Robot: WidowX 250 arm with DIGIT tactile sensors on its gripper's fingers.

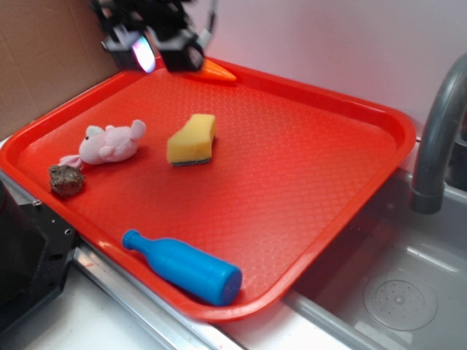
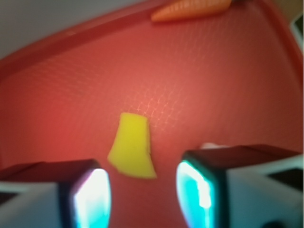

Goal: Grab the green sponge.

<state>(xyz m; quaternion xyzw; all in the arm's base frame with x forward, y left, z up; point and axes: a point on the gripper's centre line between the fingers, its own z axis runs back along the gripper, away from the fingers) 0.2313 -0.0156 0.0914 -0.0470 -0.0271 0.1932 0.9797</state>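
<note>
The green sponge (image 1: 193,139) is a yellow foam block with a thin dark green layer along its bottom edge. It lies near the middle-left of the red tray (image 1: 343,182). In the wrist view the sponge (image 2: 132,146) shows as a yellow shape on the tray, just beyond the gap between my fingers. My gripper (image 1: 155,52) hangs high over the tray's far-left corner, well above and behind the sponge. Its jaws stand open and empty, and it also shows in the wrist view (image 2: 144,194).
A pink plush animal (image 1: 111,143) and a brown rock-like lump (image 1: 66,179) lie at the tray's left. A blue bottle (image 1: 186,267) lies at the front edge. An orange toy carrot (image 1: 217,71) lies at the far rim. A grey faucet (image 1: 438,138) and sink (image 1: 394,292) stand at the right.
</note>
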